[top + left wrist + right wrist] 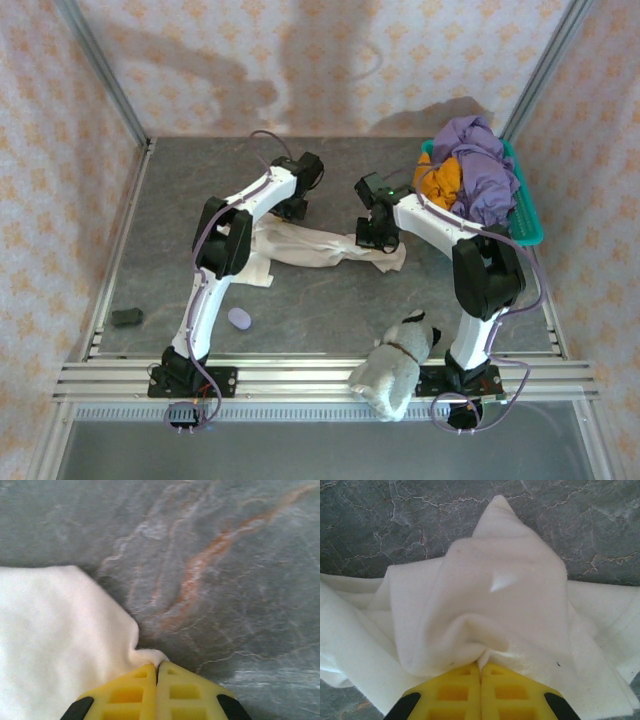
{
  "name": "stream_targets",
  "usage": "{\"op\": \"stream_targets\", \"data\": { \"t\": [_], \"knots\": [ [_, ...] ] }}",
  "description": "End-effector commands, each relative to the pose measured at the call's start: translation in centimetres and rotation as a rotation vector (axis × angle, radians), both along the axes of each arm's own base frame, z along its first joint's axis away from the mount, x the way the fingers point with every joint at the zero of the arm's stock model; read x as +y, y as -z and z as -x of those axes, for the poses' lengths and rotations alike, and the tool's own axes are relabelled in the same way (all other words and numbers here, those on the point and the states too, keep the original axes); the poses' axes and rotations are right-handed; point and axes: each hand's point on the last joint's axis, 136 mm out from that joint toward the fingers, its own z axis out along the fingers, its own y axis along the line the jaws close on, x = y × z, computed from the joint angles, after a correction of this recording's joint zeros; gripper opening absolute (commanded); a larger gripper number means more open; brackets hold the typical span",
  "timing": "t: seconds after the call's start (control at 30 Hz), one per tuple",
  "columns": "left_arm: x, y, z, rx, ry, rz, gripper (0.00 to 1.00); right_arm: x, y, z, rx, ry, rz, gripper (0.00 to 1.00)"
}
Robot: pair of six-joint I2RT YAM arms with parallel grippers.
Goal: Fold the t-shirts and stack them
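Evidently, both pairs of jaws are pressed together. A bunched fold of the cream-white t-shirt (485, 595) is clamped by the right gripper (481, 666), cloth being spread ahead of and beside its fingertips. Only a thin corner is pinched by the left gripper (158, 667), the rest lying to its left. That slight bite could be pulled free once the shirt is lifted or stretched taut, and the fold would be spoiled.

The cream-white t-shirt (320, 243) lies rumpled in a long strip between both pairs of jaws. The left gripper (158, 667) pinches its edge, and the right gripper (481, 666) pinches a bunched fold. A purple t-shirt (490, 170) and an orange t-shirt (445, 180) lie heaped well right of the right jaws.
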Motion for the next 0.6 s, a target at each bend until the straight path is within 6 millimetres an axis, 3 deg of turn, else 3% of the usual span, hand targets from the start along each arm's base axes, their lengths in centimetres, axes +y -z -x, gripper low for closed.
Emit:
{"op": "stream_targets", "data": {
  "t": [0.0,0.2,0.3,0.5,0.57],
  "knots": [
    [2.0,-8.2,-2.0,-0.222,-0.044,-0.017,0.00,-0.9,-1.5,-0.2,-0.033,-0.004,0.024,0.05],
    [5.6,-18.6,-0.9,-0.415,-0.151,0.082,0.00,-0.7,-3.6,0.2,-0.064,-0.005,-0.007,0.05],
    [8.3,-22.8,1.3,-0.483,-0.224,0.160,0.00,0.2,-3.8,2.6,-0.009,-0.031,-0.045,0.04],
    [13.0,-26.0,7.4,-0.574,-0.342,0.304,0.00,0.8,-2.2,10.4,0.145,-0.105,0.057,0.05],
    [14.1,-26.0,9.5,-0.599,-0.371,0.327,0.00,1.2,-1.6,12.4,0.187,-0.126,0.061,0.12]
  ]
}}
